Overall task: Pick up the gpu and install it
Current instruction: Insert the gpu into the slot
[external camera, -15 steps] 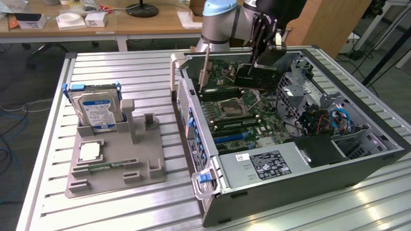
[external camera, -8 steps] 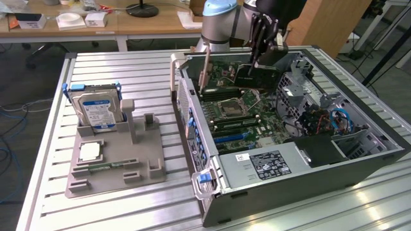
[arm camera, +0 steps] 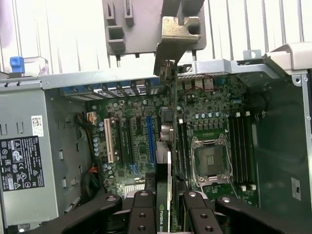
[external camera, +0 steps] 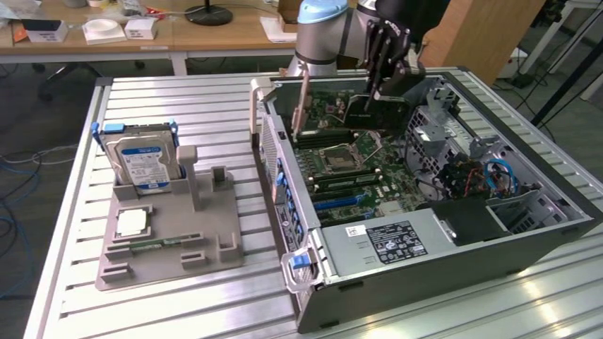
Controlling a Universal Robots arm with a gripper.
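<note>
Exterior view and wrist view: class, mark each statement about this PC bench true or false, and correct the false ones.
1. The gripper holds the gpu over the motherboard. True.
2. The hard drive lies flat inside the case. False: it stands upright in the grey holder, outside the case.
3. The case is open, so the motherboard shows. True.
4. The memory stick is clamped in the gripper. False: it lies on the holder; the gripper is shut on the gpu.
</note>
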